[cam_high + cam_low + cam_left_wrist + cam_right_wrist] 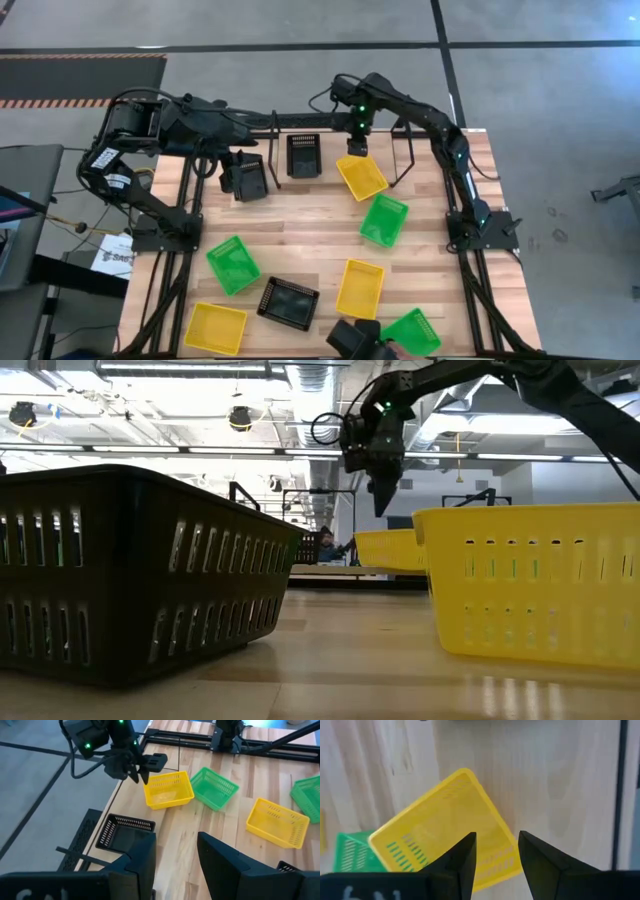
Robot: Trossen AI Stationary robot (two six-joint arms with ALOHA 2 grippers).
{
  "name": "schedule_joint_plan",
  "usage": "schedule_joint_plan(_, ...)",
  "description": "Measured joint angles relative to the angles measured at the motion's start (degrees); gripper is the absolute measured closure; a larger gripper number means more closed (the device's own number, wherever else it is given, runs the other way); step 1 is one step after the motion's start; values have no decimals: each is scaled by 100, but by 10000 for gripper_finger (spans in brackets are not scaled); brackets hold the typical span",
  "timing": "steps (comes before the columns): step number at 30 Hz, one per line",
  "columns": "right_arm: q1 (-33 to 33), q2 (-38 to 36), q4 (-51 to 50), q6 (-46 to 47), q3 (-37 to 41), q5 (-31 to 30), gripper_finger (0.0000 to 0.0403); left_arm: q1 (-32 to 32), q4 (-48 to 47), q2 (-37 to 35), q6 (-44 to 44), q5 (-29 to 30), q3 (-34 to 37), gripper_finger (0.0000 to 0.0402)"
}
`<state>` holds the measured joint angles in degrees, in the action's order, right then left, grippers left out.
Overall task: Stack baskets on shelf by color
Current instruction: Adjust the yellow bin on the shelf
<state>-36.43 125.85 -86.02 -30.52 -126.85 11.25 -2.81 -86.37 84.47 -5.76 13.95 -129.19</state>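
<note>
Nearest the front edge of the table (300, 215), well away from the shelf (275, 130), I count most of the work still waiting: a yellow basket at the front left corner (215, 328), a black basket (288, 303) beside it, a second yellow basket (360, 288) just past that, a green basket at the front right (412, 332), and something dark and unclear at the very edge next to it. A little closer to the shelf sit a green basket on the left (233, 265) and another green basket (384, 219) right of centre. Up on the shelf's right bay lies the third yellow basket (361, 176), turned askew and jutting over the front edge; my right gripper (356, 148) hangs directly over its far rim with its fingers parted and nothing between them, as the right wrist view shows. On the shelf line I also see one black basket (303, 154) sitting in the middle bay, and it looks like the only one properly placed. My left gripper (175, 857) is at the shelf's left end, fingers spread and empty, above another black basket (248, 178) by the left bay; whether that one is seated I cannot tell. I judge the job barely begun: one basket, perhaps two, home, and no colour stack built yet.
</note>
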Motion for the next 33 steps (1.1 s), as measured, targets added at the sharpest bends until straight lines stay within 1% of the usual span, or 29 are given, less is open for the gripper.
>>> schedule_joint_plan(4, 142, -1, 201, -238, 159, -158, 238, 0, 0, 0, 55, -2, 0, 269)
schedule_joint_plan(10, 364, 2, 120, -210, 431, -305, 239, 0, -31, 0, 57, -2, 0, 269)
schedule_joint_plan(13, 423, 2, 123, -238, 606, -555, 241, 0, -31, 0, 57, -15, 0, 269)
schedule_joint_plan(23, 353, 2, 588, -282, 1159, -688, 244, 0, -33, 0, 149, -172, 0, 269)
schedule_joint_plan(27, 376, 4, 569, -180, 1168, -692, 248, 0, -33, 0, 149, -170, 0, 269)
schedule_joint_plan(30, 486, 4, 377, -112, 1025, -689, 251, 0, -31, 0, 149, -164, 0, 269)
schedule_joint_plan(33, 607, 4, 400, -108, 861, -686, 253, 0, -30, 0, 149, -142, 0, 269)
